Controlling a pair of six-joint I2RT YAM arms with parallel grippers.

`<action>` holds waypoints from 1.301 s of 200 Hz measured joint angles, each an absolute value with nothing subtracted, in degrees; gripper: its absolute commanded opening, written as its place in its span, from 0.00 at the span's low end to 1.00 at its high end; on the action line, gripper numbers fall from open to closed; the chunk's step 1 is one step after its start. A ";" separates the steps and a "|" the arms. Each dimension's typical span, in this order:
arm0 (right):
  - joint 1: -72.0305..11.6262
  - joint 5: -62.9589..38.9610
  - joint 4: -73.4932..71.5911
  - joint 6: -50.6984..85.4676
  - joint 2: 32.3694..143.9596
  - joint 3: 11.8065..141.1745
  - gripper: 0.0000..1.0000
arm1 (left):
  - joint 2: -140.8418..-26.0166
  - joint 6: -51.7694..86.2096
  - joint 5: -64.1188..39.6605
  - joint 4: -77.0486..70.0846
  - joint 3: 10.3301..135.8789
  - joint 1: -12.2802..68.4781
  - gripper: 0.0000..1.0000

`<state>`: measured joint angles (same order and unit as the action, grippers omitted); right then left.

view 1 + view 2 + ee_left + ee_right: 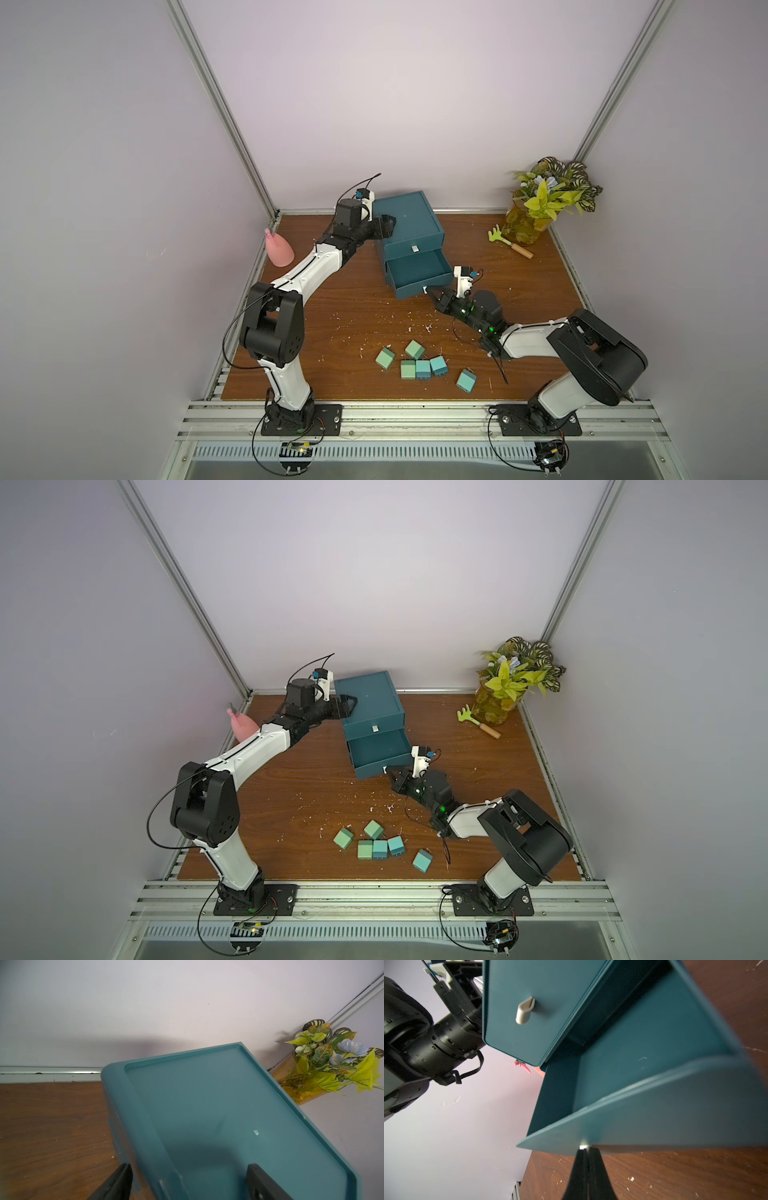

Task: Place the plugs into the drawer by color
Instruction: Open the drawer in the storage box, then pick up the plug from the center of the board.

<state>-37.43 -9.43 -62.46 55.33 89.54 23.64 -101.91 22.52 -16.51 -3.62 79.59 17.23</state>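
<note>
While the right pincer (584, 1153) is closed tightly on the small white tab (425, 289) at the front of the open drawer (417, 268), this drawer stands pulled out of the dark teal cabinet (405, 216). Its teal floor shows plainly in the right wrist view. The open drawer sits directly under the top drawer (517, 1022), which is shut and carries its own white tab.

The left pincer (390, 222) is at the cabinet's top edge, on the side away from the right arm. Its jaws stand apart: in the left wrist view one finger (116, 1182) is beside the cabinet's side wall and the second finger (261, 1184) is over the flat top. I cannot tell if they press the cabinet.

Six plugs (423, 369) lie on the wooden counter (332, 307), in front of the cabinet and well apart from it. Three are mint green (385, 358) and three are blue-teal (438, 365). Five lie close together, some touching, and one blue-teal plug (466, 381) lies a little apart from them.

A pink spray bottle (278, 249) stands beside the cabinet behind the left arm. A potted plant (540, 203) stands at the cabinet's opposite side, with a small green rake (509, 243) near it.
</note>
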 measured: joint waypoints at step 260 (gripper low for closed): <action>-59.11 1.15 -12.34 10.04 82.06 32.38 0.55 | -101.91 22.50 -16.45 -4.12 79.22 17.23 0.82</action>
<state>-59.11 1.15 -12.34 10.04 82.06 32.38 -101.91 22.50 -16.45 -4.12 79.22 17.23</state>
